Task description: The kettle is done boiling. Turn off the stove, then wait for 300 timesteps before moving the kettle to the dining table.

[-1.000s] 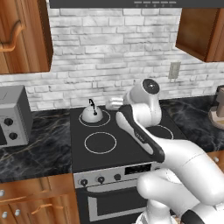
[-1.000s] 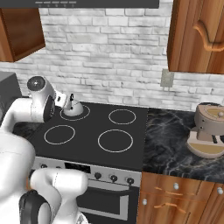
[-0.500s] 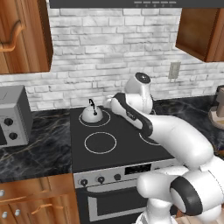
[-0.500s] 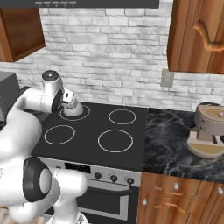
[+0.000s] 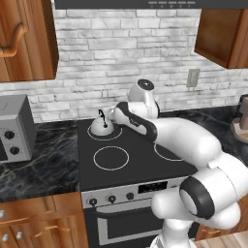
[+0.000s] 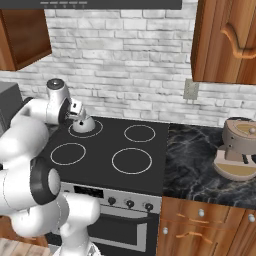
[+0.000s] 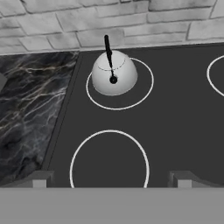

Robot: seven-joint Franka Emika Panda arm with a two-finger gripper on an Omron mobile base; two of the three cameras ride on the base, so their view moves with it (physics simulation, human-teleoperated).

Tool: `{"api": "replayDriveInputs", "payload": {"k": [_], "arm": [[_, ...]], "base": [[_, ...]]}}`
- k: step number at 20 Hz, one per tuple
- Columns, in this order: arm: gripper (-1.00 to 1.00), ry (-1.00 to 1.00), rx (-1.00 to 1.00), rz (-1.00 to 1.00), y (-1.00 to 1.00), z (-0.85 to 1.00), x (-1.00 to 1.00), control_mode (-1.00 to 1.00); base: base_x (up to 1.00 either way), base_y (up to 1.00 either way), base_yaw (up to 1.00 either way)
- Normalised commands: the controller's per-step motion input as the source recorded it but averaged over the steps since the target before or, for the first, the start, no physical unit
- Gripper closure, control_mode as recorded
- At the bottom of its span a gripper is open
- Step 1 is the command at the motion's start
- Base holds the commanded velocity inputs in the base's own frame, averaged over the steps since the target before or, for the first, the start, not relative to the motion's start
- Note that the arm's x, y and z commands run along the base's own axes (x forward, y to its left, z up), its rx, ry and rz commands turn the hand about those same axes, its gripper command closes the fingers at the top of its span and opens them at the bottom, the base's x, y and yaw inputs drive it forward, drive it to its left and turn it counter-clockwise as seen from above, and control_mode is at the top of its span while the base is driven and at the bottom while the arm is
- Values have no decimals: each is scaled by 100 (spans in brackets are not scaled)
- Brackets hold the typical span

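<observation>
Hand view looks past the gripper (image 7: pixel 109 177), its fingertips (image 7: pixel 40 178) spread wide with nothing between them, over the front left burner ring (image 7: pixel 109 164) of the stove (image 7: pixel 175 118) to the kettle (image 7: pixel 113 73) on the back left ring, near the brick wall (image 7: pixel 131 22).

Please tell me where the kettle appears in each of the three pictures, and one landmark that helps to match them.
Left base view: the kettle sits on the rear left burner, left of centre.
Right base view: upper left, beside the arm.
Hand view: upper middle.
Shared landmark: the white burner ring under it.
</observation>
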Motion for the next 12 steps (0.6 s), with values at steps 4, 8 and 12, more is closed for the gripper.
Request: {"api": "replayDriveInputs", "payload": {"k": [4,8,12], "arm": [[-100,0,-7,2,8,-10,33,-100],[-100,0,-5,2,2,-9,35,-100],[-100,1,-4,2,9,-11,35,-100]], "base": [[0,0,0],[0,0,0],[0,0,0]]}}
